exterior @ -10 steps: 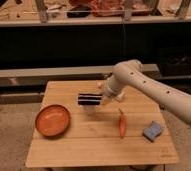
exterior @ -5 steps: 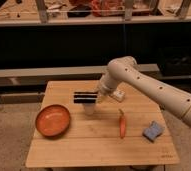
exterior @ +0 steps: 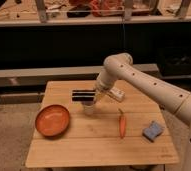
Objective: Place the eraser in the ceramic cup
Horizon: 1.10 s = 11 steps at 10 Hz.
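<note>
Gripper (exterior: 95,96), fingers grasping the eraser (exterior: 83,95) above the ceramic cup (exterior: 89,108) mid-table (exterior: 104,150); held flat, it may bridge the rim.

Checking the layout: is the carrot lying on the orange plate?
No: the carrot lies on bare wood, right of the orange plate; the gripper is over the ceramic cup.
</note>
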Each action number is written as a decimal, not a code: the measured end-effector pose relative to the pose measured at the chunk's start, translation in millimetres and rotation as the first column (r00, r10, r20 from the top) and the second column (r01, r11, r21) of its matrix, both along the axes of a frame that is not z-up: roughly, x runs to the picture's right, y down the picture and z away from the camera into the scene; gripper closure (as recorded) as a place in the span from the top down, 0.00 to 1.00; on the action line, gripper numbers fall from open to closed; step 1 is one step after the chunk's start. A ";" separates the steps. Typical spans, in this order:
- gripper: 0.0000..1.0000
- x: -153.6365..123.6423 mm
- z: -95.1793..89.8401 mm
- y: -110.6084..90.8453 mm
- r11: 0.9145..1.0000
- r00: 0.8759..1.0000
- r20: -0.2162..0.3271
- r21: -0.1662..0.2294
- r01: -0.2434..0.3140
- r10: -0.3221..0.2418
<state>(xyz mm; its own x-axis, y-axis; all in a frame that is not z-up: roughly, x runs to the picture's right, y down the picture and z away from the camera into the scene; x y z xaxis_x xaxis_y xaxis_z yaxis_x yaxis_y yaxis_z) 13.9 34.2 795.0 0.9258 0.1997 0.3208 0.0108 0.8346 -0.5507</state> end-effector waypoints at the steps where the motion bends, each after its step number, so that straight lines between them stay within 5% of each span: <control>1: 0.10 -0.5 2.6 -0.9 1.000 1.000 0.001 -0.003 0.003 -0.003; 5: 0.05 -2.1 2.9 2.6 1.000 1.000 0.007 -0.006 0.012 -0.012; 11: 0.15 -1.1 4.0 4.8 1.000 1.000 0.008 -0.016 0.019 -0.018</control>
